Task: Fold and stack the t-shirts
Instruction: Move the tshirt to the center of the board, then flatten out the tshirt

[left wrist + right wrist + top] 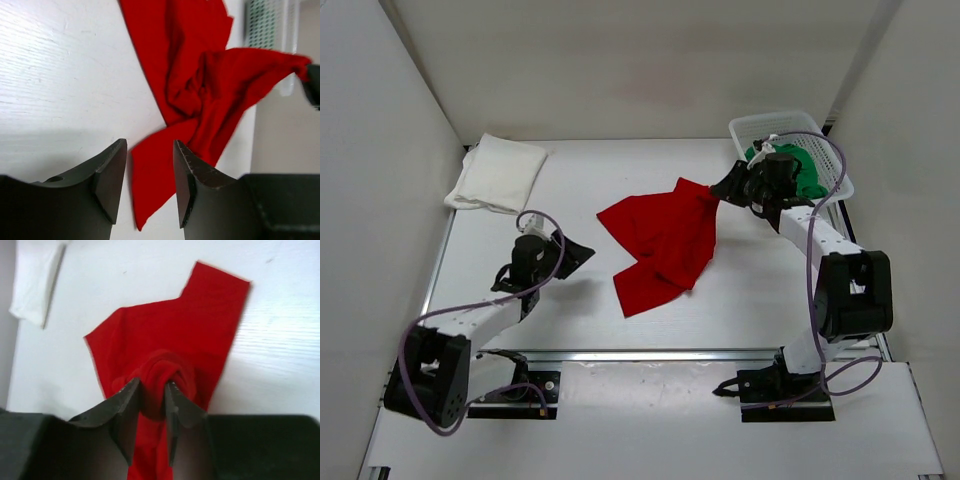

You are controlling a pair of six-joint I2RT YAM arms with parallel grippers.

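The red t-shirt (663,240) lies crumpled in the middle of the table, its right end lifted. My right gripper (724,189) is shut on a bunched fold of it (161,375) and holds that end above the table. My left gripper (578,252) is open and empty, hovering left of the shirt; between its fingers a red corner (150,170) shows below. The white t-shirt (500,172) lies folded at the back left, also in the right wrist view (32,280). The green t-shirt (802,172) sits in the basket.
A white plastic mesh basket (820,132) stands at the back right, just behind my right gripper. White walls close in the table on the left, back and right. A metal rail (650,355) runs along the near edge.
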